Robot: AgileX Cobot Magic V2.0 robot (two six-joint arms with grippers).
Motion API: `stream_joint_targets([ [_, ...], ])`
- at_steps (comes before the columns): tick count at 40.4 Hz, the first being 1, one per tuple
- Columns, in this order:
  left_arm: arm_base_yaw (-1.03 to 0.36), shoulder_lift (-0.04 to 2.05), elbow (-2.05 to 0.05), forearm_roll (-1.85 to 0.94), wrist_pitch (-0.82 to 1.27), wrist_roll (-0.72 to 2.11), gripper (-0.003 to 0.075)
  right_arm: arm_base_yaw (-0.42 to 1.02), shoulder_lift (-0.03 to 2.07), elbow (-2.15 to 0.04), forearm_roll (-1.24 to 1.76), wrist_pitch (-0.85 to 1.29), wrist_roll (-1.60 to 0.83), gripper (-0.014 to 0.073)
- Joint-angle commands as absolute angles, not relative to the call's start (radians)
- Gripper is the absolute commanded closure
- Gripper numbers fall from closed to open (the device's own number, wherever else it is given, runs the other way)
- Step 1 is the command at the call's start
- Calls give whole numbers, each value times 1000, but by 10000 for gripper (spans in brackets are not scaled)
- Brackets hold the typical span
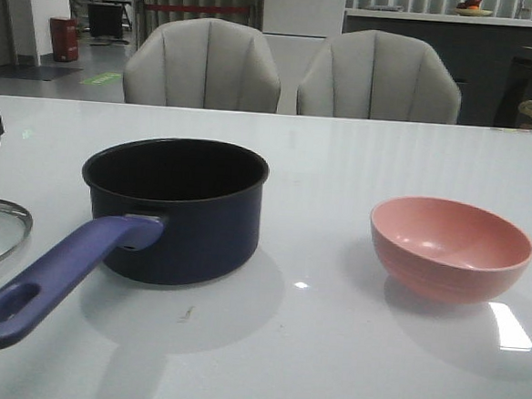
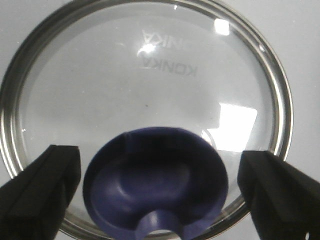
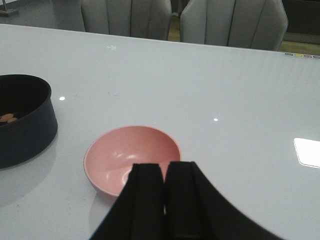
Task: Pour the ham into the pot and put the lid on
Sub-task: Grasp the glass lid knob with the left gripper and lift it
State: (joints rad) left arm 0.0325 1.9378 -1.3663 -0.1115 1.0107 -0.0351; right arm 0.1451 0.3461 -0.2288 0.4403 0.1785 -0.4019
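The white table (image 1: 347, 351) is carrying the pot (image 1: 187, 221) left of centre, its handle pointing toward the camera. The lid (image 2: 145, 90) is lying flat at the table's left edge; the left gripper (image 2: 157, 190) is hovering wide open around its knob (image 2: 155, 185), holding nothing. The empty pink bowl (image 3: 131, 157) is sitting right of the pot, the right gripper (image 3: 165, 200) hanging closed and empty back from its near rim. The ham (image 3: 7, 118) is lying inside the pot
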Motion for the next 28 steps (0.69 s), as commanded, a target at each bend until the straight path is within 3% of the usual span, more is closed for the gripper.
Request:
stream_joint_targets([
  [1,27,1890,-1396,-112,1000,-44,95,144,351,-255,449,101,-413,449],
  [13,27,1890,-1396,-110,1000,-44,365,144,351,-255,449,101,-413,449],
  [28,27,1890,-1404,-108,1003,-35,388,144,351,-255,449,101,-413,449],
])
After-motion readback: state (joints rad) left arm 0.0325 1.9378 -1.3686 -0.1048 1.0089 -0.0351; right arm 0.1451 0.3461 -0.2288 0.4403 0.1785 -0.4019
